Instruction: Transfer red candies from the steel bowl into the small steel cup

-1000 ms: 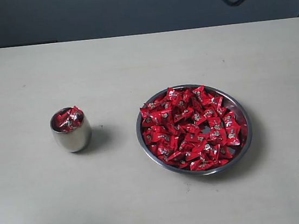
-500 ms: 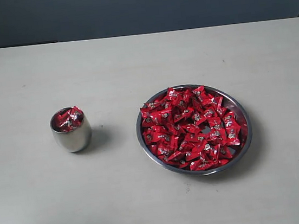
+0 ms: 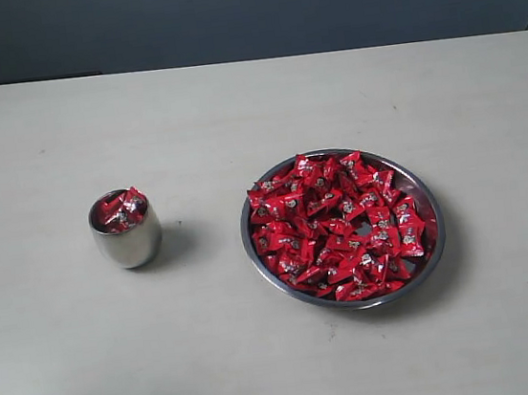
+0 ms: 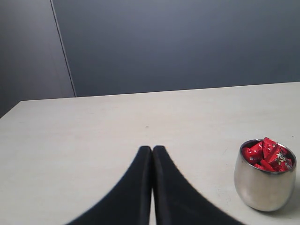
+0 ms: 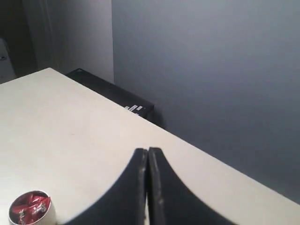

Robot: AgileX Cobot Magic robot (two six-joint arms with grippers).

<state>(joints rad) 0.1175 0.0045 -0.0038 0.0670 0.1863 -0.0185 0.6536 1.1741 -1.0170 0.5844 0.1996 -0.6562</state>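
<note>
The small steel cup [image 3: 126,238] stands left on the table [image 3: 235,114], nearly full. The steel bowl [image 3: 421,194] of red candies [image 3: 340,227] lies right. Left gripper [image 4: 152,151] and right gripper [image 5: 147,152] have jaws closed, empty. Best to open the right, pinch one rim-side candy, and release low over the cup.

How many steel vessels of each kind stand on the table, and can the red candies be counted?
steel bowl: 1
small steel cup: 1
red candies: too many and too overlapped to count; they lie in both vessels
Total: 2 vessels
</note>
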